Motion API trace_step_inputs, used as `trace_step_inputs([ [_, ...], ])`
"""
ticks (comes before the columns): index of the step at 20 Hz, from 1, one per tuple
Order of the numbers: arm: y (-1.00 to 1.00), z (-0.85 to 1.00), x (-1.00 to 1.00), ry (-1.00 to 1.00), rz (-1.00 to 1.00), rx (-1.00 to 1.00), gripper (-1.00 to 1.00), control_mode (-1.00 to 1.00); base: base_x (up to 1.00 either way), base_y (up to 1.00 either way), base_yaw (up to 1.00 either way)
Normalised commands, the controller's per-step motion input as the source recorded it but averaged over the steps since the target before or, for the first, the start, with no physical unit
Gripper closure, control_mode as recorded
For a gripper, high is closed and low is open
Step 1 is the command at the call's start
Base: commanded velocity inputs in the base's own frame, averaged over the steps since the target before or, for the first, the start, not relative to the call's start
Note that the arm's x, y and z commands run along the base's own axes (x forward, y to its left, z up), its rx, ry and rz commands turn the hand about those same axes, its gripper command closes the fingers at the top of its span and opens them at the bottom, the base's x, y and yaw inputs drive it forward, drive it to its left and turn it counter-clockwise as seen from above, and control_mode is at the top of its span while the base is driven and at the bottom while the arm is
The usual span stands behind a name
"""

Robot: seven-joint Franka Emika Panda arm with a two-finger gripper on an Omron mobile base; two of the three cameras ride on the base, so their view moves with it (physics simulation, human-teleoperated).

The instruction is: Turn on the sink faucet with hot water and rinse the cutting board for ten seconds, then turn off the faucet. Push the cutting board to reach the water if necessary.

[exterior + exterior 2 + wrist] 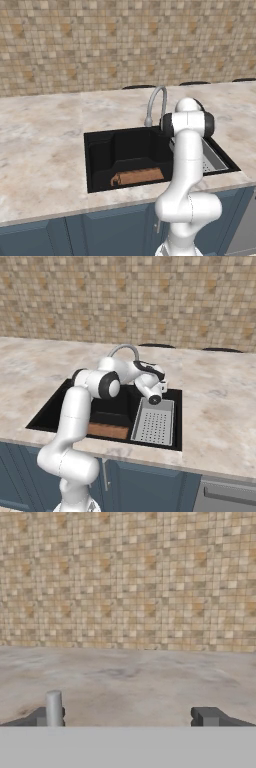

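Observation:
The black sink [100, 150] is set into the marble counter. The brown cutting board [137, 176] lies flat on the basin floor near the front wall, also seen as the cutting board [107, 431]. The grey gooseneck sink faucet [157, 102] arches over the back rim. The water is out of view. My gripper [131, 716] is open and empty, held level behind the sink and facing the tiled wall. A short grey upright post [53, 708] stands right at its left fingertip. My hand hovers beside the faucet [124, 349], at its right.
A grey perforated tray [154, 426] fills the right part of the basin, under my wrist. Marble counter [40, 135] spreads on both sides. The tiled wall [130, 577] rises behind the counter. Blue cabinet fronts [100, 230] run below the edge.

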Motion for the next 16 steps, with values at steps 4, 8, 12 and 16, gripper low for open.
trace_step_inputs([
  [4, 0.00, 0.00, 0.11, 0.00, 0.00, 0.00, -1.00, -1.00, 0.00, 0.00, 0.00],
  [8, 0.00, 0.00, 0.05, 0.00, 0.00, 0.00, -1.00, -1.00, 0.00, 0.00, 0.00],
  [12, -0.02, 0.00, 0.00, 0.00, 0.00, 0.00, -1.00, -1.00, 0.00, 0.00, 0.00],
  [16, -0.01, 0.00, 0.00, 0.00, 0.00, 0.00, -1.00, -1.00, 0.00, 0.00, 0.00],
])
